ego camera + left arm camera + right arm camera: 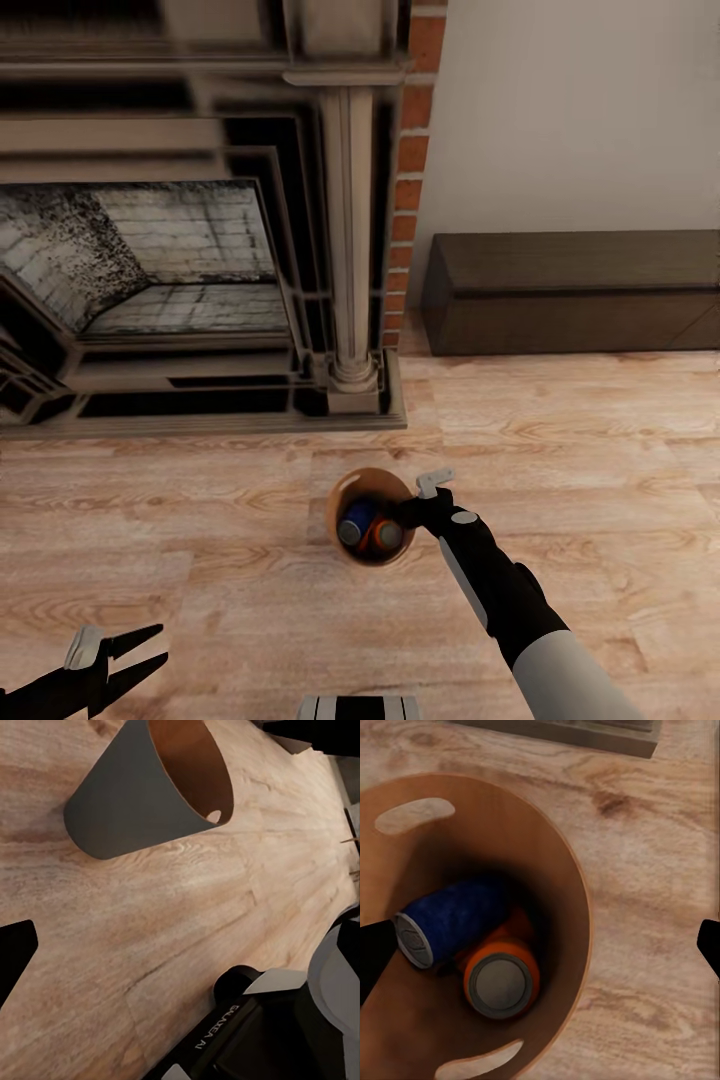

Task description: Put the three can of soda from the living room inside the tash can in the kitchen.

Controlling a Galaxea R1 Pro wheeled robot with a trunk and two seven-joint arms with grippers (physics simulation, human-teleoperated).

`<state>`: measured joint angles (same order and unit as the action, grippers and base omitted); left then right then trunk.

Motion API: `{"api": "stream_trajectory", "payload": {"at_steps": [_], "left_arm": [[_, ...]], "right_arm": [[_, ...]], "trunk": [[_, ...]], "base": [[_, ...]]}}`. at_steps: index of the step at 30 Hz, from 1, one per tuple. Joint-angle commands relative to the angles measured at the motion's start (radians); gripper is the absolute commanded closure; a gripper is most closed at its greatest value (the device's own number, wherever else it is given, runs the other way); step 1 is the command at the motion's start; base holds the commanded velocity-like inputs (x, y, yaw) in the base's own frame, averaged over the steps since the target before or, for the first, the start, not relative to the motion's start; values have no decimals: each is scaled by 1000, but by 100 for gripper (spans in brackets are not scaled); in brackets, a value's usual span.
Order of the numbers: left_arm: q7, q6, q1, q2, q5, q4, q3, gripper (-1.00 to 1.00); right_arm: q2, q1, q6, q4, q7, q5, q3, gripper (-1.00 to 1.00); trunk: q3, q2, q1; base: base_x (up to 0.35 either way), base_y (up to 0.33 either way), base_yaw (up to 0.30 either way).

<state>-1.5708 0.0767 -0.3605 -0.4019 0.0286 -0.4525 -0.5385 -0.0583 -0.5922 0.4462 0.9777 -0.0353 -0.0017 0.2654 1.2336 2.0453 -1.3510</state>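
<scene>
Right wrist view: two cans [472, 945] in bin [570, 870].

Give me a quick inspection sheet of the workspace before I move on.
Surface: wood floor, bare around the bin.
Job's things: trash can upright on the floor; blue can and orange can lie inside; a third can cannot be confirmed.
Clutter: nothing seen.
Grippers: right claw at the bin's rim, straddling its wall; left claw open, empty.
Cables: nothing seen.
Surroundings: fireplace, brick edge, dark low cabinet.
</scene>
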Motion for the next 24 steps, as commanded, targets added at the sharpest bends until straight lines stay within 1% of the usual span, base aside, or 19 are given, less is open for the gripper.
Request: {"api": "stream_trajectory", "payload": {"at_steps": [1, 24], "left_arm": [[0, 0, 0, 0, 0, 0, 0, -100], [0, 0, 0, 0, 0, -1, 0, -100]], "right_arm": [[0, 0, 0, 0, 0, 0, 0, -100], [0, 0, 0, -1, 0, 0, 0, -100]], "trunk": [[-5, -7, 4], [-114, -168, 92]], "base": [[0, 0, 0], [0, 0, 0]]}}
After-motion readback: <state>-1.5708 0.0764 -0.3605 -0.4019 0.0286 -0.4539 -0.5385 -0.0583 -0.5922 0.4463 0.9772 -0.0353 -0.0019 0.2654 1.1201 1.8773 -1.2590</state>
